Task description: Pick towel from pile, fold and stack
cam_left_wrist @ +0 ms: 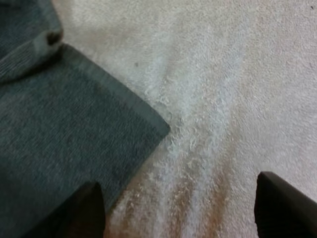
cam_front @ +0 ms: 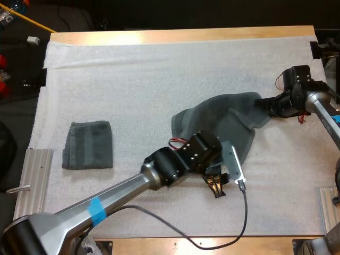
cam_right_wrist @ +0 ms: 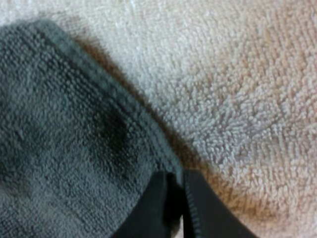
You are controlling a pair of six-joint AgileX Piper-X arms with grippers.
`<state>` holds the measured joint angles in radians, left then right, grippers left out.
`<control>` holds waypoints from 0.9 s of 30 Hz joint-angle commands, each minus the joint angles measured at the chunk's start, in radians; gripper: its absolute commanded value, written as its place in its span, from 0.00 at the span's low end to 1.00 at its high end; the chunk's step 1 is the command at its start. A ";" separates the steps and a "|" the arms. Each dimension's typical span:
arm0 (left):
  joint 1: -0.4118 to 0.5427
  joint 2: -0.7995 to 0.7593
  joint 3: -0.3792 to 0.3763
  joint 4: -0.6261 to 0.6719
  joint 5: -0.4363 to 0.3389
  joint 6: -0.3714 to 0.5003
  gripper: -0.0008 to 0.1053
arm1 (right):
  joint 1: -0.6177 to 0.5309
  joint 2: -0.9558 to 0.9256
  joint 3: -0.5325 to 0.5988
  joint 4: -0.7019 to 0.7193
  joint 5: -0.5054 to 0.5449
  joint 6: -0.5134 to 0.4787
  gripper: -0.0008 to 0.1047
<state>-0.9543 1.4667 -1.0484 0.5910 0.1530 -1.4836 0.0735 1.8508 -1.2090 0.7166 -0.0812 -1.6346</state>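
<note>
Crumpled towel (cam_front: 223,121): dark grey-green, spread loosely on the white mat (cam_front: 159,74), right of centre, with one corner drawn out to the far right. Right gripper (cam_front: 264,104) is at that corner; in the right wrist view its fingers (cam_right_wrist: 148,213) are closed on the towel's hemmed edge, with the cloth pinched between them. Left gripper (cam_front: 217,187) hangs over the mat just at the near side of the crumpled towel; in the left wrist view its fingers (cam_left_wrist: 280,203) stand wide apart and hold nothing, one above bare mat and the other above the towel's border. Folded towel (cam_front: 87,144): a flat rectangle of the same colour, at the left of the mat, well apart from the crumpled towel. The mat has a fuzzy, nubbed surface and covers most of the wooden table (cam_front: 186,35), whose edge shows as a strip along the far side and again at the near side. A ribbed metal rail (cam_front: 36,178) lies at the mat's near left edge
</note>
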 commanded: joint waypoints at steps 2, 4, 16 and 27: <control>-0.006 0.036 -0.020 -0.024 0.004 0.004 0.59 | 0.000 -0.016 0.001 0.015 -0.007 -0.025 0.01; -0.006 0.069 -0.031 -0.040 0.038 0.004 0.59 | 0.000 -0.016 0.001 0.022 -0.006 -0.030 0.01; -0.008 0.308 -0.181 -0.072 0.056 0.004 0.59 | 0.000 -0.016 0.001 0.029 -0.006 -0.046 0.01; -0.008 0.490 -0.300 0.018 -0.055 0.004 0.59 | 0.000 -0.016 0.001 0.029 -0.006 -0.046 0.01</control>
<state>-0.9550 1.9550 -1.3368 0.5920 0.1216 -1.4836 0.0735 1.8508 -1.2090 0.7385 -0.0812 -1.6674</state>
